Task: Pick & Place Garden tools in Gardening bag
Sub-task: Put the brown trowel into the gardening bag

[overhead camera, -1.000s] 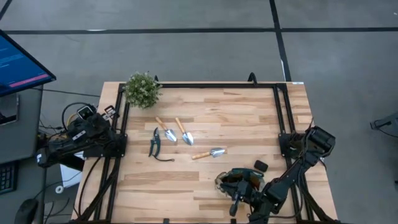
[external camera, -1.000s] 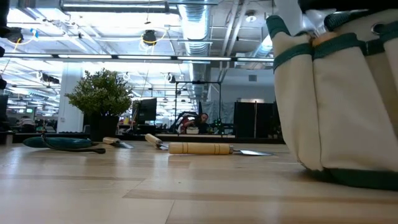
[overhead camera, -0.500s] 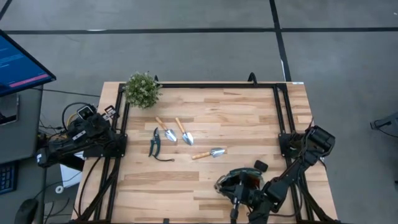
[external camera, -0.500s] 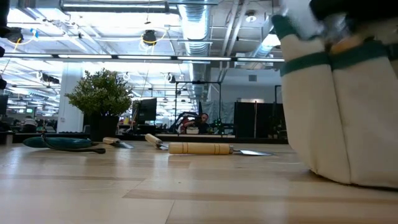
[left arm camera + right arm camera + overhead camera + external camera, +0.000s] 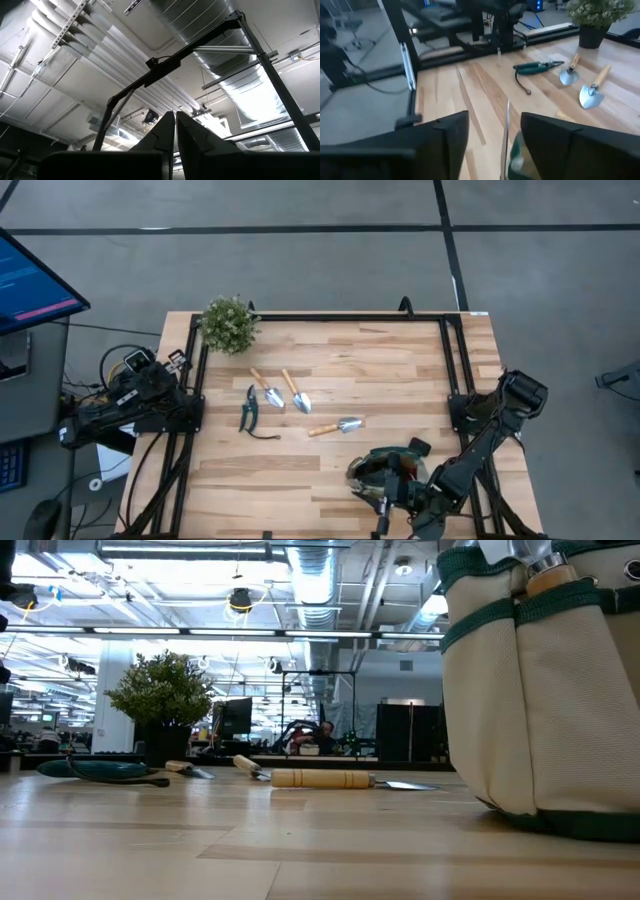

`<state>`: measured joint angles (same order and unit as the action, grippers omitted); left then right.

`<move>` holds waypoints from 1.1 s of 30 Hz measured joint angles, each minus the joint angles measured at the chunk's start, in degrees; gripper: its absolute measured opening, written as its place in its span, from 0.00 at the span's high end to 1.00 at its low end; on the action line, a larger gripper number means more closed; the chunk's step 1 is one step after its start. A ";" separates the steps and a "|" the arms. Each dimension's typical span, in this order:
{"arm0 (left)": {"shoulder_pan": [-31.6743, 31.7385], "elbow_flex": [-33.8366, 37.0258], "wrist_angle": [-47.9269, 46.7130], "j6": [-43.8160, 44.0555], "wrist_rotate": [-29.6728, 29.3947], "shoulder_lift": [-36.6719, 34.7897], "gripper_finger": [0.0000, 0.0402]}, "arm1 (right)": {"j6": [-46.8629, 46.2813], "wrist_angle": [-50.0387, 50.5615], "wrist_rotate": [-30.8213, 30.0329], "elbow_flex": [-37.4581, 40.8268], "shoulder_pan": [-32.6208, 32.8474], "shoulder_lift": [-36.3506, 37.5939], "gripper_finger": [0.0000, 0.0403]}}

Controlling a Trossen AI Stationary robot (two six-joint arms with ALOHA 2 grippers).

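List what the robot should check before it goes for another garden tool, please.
1. Right end effector open above the gardening bag: ok.
2. Nothing caught between its fingers: cannot tell.
3. Bag standing upright: ok.
4. Nearest trowel lying free on the table, apart from the shears: ok.
5. Left end effector shut, its arm waiting at the table's left edge, out of the way: ok.

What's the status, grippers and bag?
Right gripper open above gardening bag, near table edge. Left gripper shut, parked off table. Shears, three trowels not yet bagged. Nothing blocking.
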<state>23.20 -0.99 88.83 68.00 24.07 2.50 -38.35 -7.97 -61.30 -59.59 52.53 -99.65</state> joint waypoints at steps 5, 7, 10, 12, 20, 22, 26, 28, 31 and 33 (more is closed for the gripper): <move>0.00 0.00 -0.08 0.00 -0.01 0.00 0.96 | 9.13 -0.72 -0.32 -0.02 -0.11 9.82 0.51; 0.01 0.01 -0.11 -0.01 -0.01 0.00 0.96 | 14.66 -0.71 -0.30 -0.02 -0.97 14.66 0.51; 0.02 0.02 -0.28 -0.01 0.01 0.02 0.96 | 19.97 1.04 -0.24 -0.09 -3.99 21.48 0.53; 0.00 0.00 -0.30 -0.01 -0.01 0.00 0.96 | 21.18 4.76 0.73 -0.09 -7.30 25.65 0.55; 0.00 0.00 -0.34 -0.01 0.01 0.00 0.96 | 18.67 16.73 15.70 -0.11 -26.81 32.92 0.55; 0.00 0.01 -0.47 -0.01 -0.01 0.01 0.96 | 17.75 16.95 19.55 -0.11 -31.48 32.56 0.54; 0.02 0.00 -0.55 -0.01 -0.01 0.00 0.96 | 15.81 17.19 26.39 -0.95 -38.97 29.30 0.52; 0.01 0.02 -0.71 -0.01 0.01 0.01 0.96 | 15.81 17.30 28.73 -2.53 -41.49 26.45 0.52; 0.01 0.01 -0.76 0.00 -0.01 0.00 0.96 | 15.81 20.53 31.97 -6.39 -44.25 21.62 0.52; 0.01 0.00 -0.83 -0.01 0.01 0.00 0.96 | 15.83 25.33 35.11 -9.58 -45.83 18.26 0.52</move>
<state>23.22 -0.99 88.00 67.99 24.08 2.50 -22.52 17.36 -26.19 -69.17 6.70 -81.39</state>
